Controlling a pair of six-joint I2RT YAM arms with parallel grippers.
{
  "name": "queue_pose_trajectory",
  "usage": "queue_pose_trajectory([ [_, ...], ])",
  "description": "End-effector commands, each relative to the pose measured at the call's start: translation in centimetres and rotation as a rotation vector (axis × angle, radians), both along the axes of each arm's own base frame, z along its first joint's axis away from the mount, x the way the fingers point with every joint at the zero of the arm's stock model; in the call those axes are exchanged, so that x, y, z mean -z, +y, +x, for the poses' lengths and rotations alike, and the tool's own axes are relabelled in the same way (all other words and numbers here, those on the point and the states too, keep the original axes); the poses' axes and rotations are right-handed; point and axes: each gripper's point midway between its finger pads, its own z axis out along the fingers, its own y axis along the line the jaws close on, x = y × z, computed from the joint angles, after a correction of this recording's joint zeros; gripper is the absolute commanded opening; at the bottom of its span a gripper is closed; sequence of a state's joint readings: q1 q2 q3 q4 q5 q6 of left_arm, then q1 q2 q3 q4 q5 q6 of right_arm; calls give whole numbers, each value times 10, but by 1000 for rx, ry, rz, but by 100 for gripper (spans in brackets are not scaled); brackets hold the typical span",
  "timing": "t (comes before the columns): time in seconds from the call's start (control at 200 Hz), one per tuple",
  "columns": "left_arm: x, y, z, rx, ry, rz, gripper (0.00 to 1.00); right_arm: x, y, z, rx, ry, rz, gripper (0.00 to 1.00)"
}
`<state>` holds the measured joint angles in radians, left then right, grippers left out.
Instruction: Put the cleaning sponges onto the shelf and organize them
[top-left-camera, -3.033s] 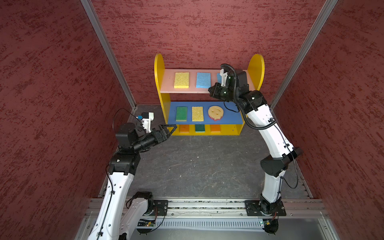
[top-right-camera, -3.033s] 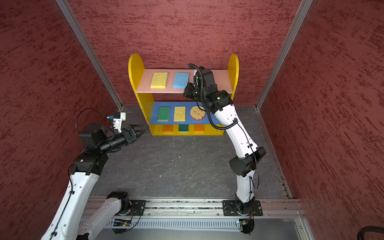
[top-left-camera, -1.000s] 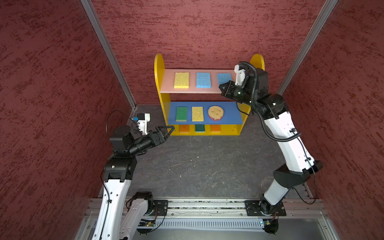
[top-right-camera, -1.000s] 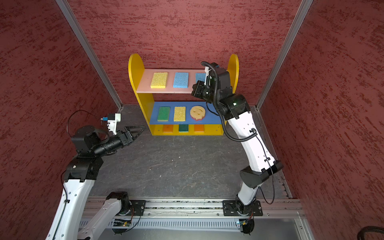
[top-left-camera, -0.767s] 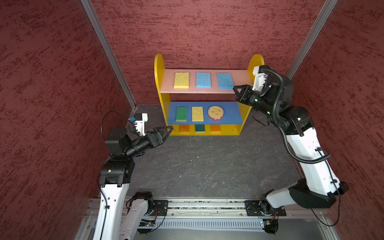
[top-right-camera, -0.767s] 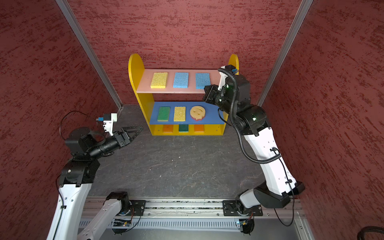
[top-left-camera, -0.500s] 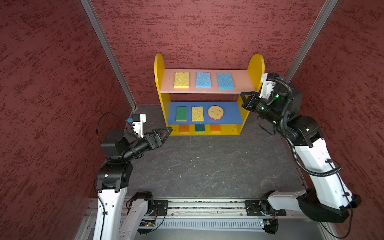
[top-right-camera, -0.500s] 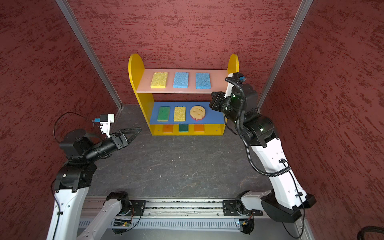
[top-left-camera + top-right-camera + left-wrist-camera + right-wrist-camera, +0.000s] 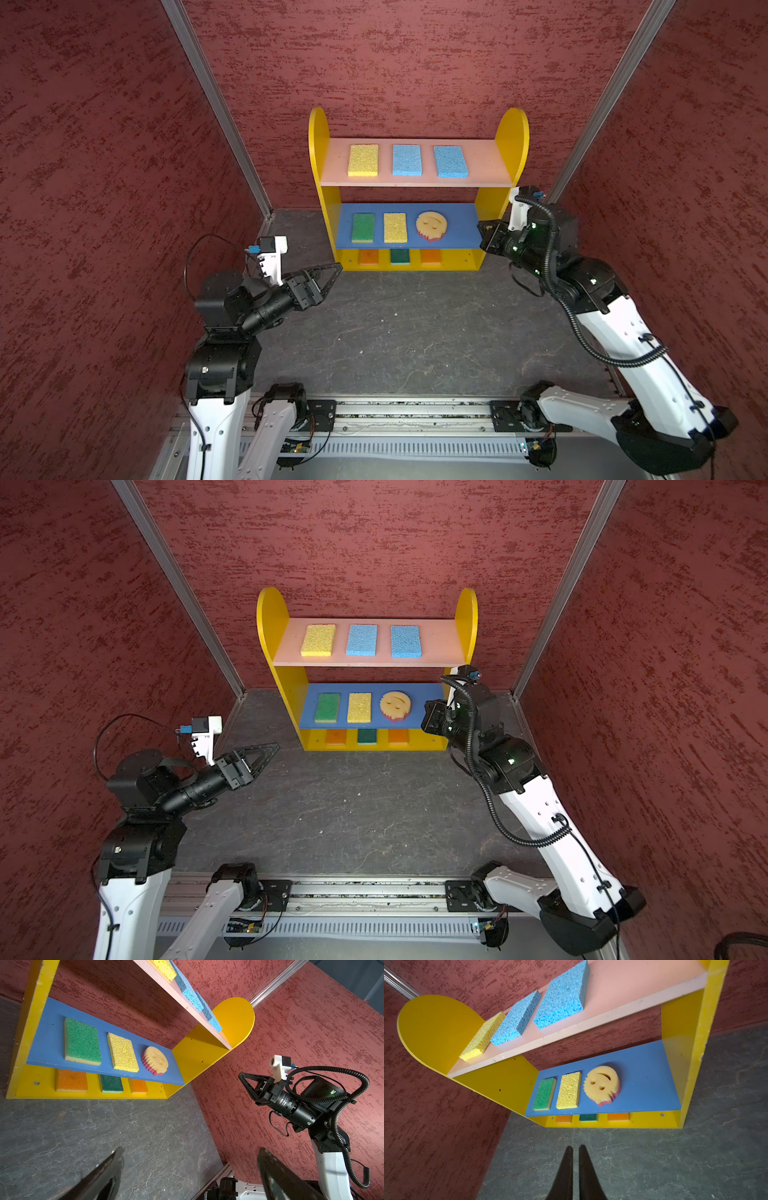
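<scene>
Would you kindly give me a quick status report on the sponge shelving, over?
Left gripper open, empty. Right gripper all but shut, empty, beside the shelf. Nine sponges shelved, three per board. Nothing in the way.

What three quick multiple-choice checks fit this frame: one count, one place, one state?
1. How many sponges lie on the pink top board? A two; B three; C four.
2. The round smiley sponge lies on which board? A pink; B blue; C yellow.
3. The left gripper is: A open and empty; B shut on a sponge; C shut on nothing.

1 B: the yellow sponge and two blue sponges sit there.
2 B: it rests on the blue middle board.
3 A: in the left wrist view its fingers stand wide apart with nothing between them.
</scene>
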<state>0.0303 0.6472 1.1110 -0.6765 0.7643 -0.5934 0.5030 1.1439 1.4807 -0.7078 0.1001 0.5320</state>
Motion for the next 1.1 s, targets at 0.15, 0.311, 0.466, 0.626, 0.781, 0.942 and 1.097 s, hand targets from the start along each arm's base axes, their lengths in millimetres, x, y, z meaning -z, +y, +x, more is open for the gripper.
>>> queue_pose_trajectory([
  [0.15,6,14,2,-83,-26,80,99,33,-7,-5,3,-77,-38,19],
  [0.311,17,26,2,-160,-55,131,100,46,-27,-16,61,-166,-43,23],
  [0.466,28,53,9,-324,-102,221,100,54,-27,-17,47,-206,-73,97],
  [0.626,39,65,14,-391,-175,299,100,59,-19,-18,5,-258,-62,99],
  [0.781,64,69,27,-379,-223,439,100,60,-27,-20,28,-356,-87,99],
  [0.942,110,75,45,-384,-254,543,99,81,-55,-18,167,-444,-198,99],
  [1.097,128,92,57,-511,-303,510,99,124,-69,-19,219,-452,-311,99],
])
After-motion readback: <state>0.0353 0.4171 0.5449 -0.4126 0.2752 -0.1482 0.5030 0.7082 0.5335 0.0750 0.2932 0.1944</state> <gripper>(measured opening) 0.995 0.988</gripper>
